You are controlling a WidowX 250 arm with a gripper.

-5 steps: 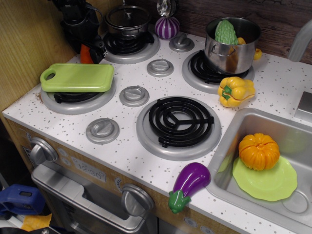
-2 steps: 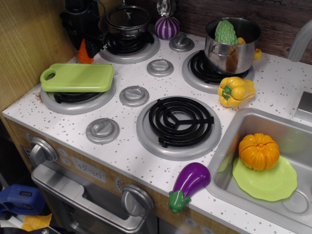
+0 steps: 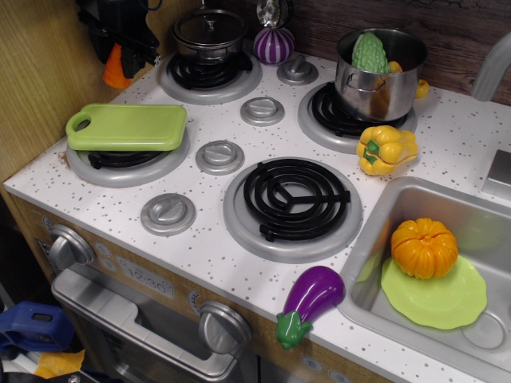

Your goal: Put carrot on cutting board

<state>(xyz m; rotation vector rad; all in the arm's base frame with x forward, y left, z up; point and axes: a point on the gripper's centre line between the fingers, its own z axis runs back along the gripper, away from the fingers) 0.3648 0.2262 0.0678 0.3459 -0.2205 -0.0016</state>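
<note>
The small orange carrot (image 3: 116,70) hangs in my black gripper (image 3: 121,53) at the far left, lifted off the counter near the wooden wall. The jaws are shut on its upper end, and only its lower part shows. The lime-green cutting board (image 3: 128,127) lies on the front left burner, in front of and below the gripper, with its slot handle at the left end. The board carries nothing.
A lidded black pot (image 3: 209,32) stands on the back left burner beside the gripper. A steel pot (image 3: 378,73), yellow pepper (image 3: 385,148), purple eggplant (image 3: 310,302), and a sink (image 3: 379,209) with pumpkin (image 3: 424,247) and green plate (image 3: 437,299) lie to the right.
The gripper has risen and moved left with the carrot, lifting it off the counter from beside the back left burner.
</note>
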